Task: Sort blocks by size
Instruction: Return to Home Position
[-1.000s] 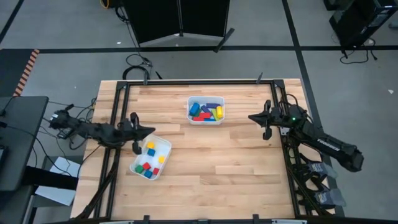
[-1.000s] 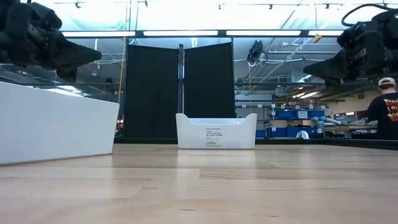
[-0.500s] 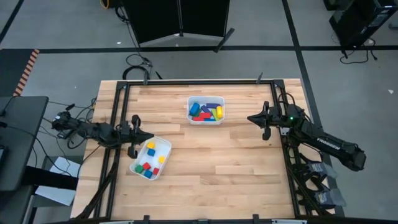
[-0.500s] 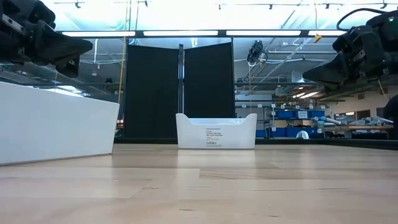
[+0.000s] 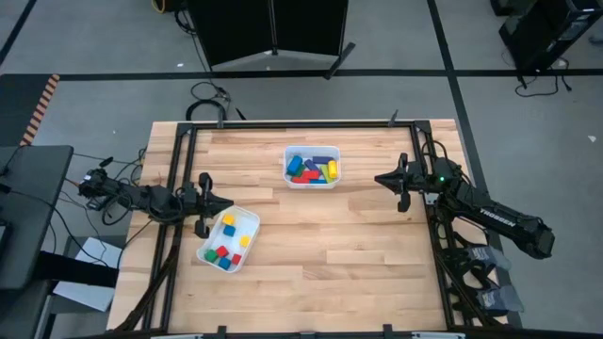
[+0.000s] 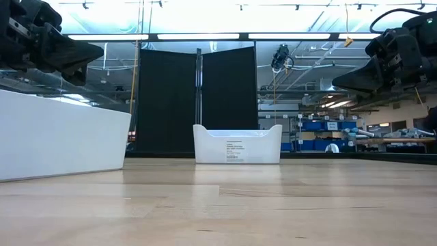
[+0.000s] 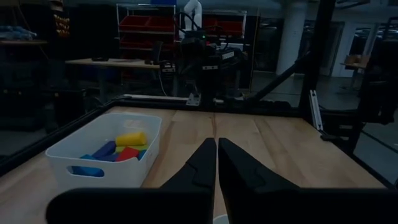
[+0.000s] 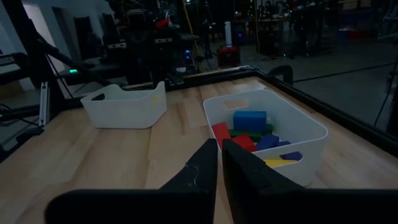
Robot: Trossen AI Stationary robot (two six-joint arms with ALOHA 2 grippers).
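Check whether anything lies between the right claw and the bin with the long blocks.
Nothing visible does. Only bare table separates the right claw from the bin holding the blocks.

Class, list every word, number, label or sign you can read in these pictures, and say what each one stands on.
No text reads clearly in any view.
Label on the front wall of the far white bin, low view: lines of dark print, too small to read.
White marking on the right arm, high view: too small to read.
The blocks show no print.
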